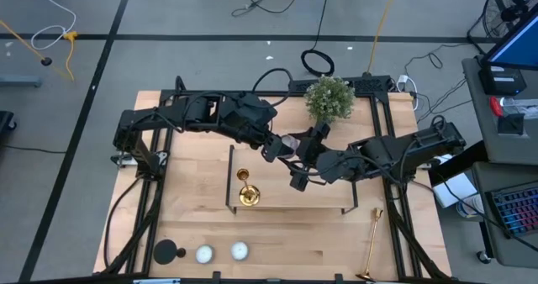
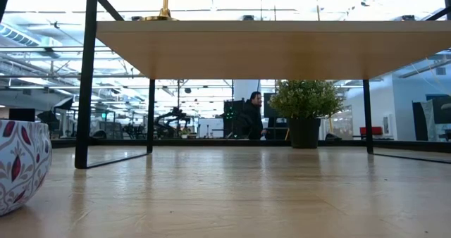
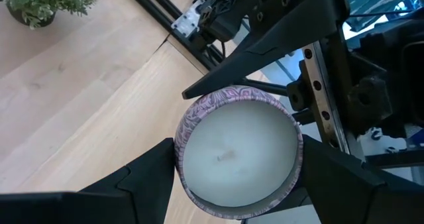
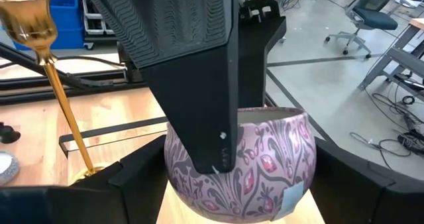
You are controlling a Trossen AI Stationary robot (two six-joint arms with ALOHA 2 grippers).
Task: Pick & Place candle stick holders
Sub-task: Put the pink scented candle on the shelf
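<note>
Patterned bowl [image 3: 235, 141] fills wrist views: left hand [image 3: 237, 177] grips it; right hand [image 4: 238, 191] does too.

You see only the foot and lower stem of the gold holder [image 2: 163, 13] at the top of the low view; the frame edge cuts off the rest. At lower left the patterned bowl [image 2: 21, 162] is cropped. From above, the two grippers hold another bowl where they meet at centre.

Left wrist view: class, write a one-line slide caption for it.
The left claw grips a patterned candle jar of white wax, with the right claw's finger on its rim.
</note>
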